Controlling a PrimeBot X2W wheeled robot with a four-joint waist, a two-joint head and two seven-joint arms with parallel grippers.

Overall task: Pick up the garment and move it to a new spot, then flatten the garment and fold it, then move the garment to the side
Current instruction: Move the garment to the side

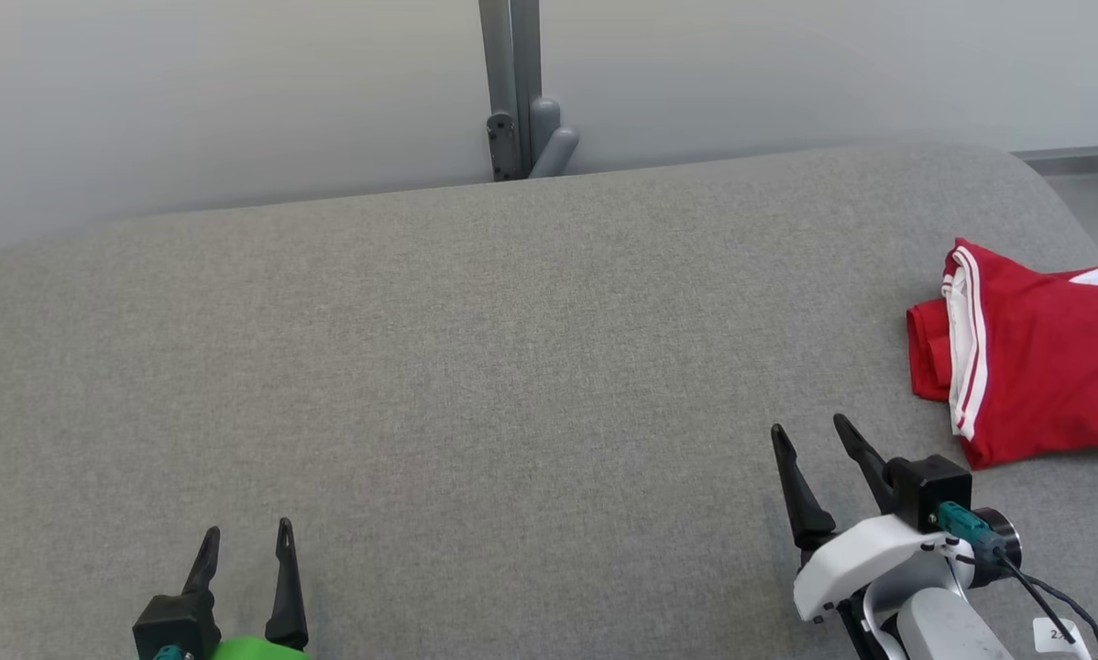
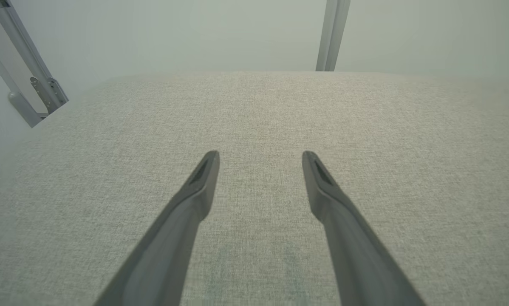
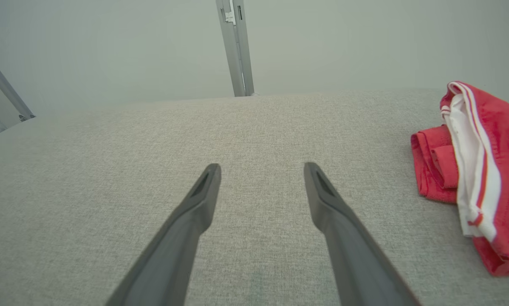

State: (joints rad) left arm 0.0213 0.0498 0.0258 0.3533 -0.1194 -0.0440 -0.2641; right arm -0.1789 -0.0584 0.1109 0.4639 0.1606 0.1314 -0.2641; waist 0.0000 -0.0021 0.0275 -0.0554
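1. Both pairs of jaws stand wide apart and hold nothing. The left gripper (image 1: pixel 247 529) sits at the near left and the right gripper (image 1: pixel 808 424) at the near right, fingers pointing toward the far side over the grey fabric.
2. The red garment (image 1: pixel 1035 367), trimmed with white stripes, lies at the right side of the grey padded table (image 1: pixel 512 367). It is just right of the right gripper and a little farther off, near it but not touching. The head view's right edge cuts part of it off.
3. The garment looks compact and layered. Its left edge is fairly straight along the white trim, and a small rolled red flap sticks out to the left. I cannot tell whether it is a shirt or shorts.
4. A grey metal post (image 1: pixel 510 92) rises behind the table's far edge, well apart from the garment.
5. Judging by how it lies, the moving, flattening and folding appear done, and the garment already sits off to the side, so the task seems at or close to its end.
6. At most a little tidying of the loose flap is left. If this bundle is not counted as folded, the whole sequence is left to do.
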